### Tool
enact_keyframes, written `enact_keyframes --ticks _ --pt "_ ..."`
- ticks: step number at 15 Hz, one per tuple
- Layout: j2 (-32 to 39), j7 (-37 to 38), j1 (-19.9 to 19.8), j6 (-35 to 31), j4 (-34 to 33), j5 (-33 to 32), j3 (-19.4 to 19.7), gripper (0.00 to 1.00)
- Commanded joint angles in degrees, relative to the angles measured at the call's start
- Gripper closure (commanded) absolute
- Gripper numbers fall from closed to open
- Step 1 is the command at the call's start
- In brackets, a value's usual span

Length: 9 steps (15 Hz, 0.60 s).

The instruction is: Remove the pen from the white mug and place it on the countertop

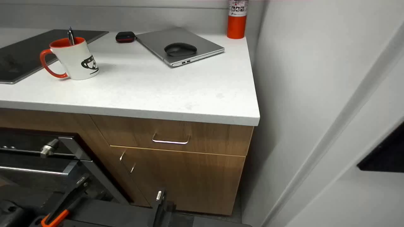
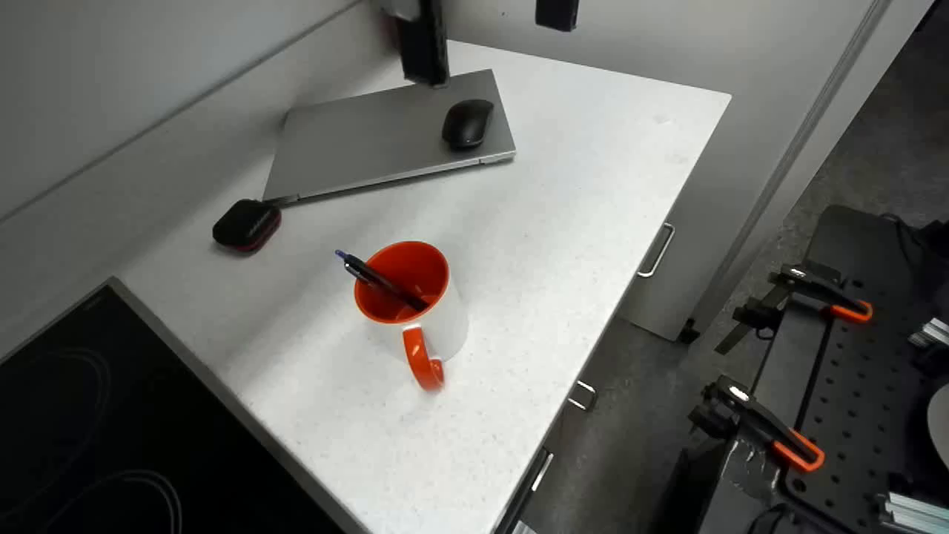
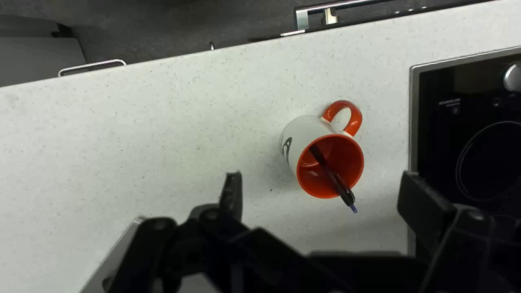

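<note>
The white mug (image 1: 77, 63) stands upright on the white countertop (image 1: 151, 91) and also shows in an exterior view (image 2: 451, 330) and in the wrist view (image 3: 303, 132). Its handle and inside are red-orange. The dark pen (image 2: 379, 282) leans inside the mug, its blue-tipped end sticking out over the rim; it also shows in an exterior view (image 1: 71, 37) and in the wrist view (image 3: 334, 179). My gripper (image 3: 321, 176) is open and empty, with its fingers wide apart above the counter. In an exterior view the gripper (image 2: 491, 55) shows only its fingers, at the top edge.
A grey laptop (image 2: 363, 144) with a black mouse (image 2: 468, 124) on it lies near the wall. A small black case (image 2: 247, 225) sits beside it. A black cooktop (image 2: 111, 415) borders the mug's handle side. A red cylinder (image 1: 236, 26) stands in the back corner.
</note>
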<state>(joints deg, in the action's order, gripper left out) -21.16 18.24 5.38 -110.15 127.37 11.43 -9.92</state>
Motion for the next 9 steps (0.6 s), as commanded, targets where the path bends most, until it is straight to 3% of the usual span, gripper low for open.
enact_keyframes --ticks 1,9 --pt "0.1 0.1 0.1 0.2 -0.1 -0.1 0.1 0.00" --pt "0.5 -1.1 0.4 -1.5 0.3 0.4 0.3 0.00"
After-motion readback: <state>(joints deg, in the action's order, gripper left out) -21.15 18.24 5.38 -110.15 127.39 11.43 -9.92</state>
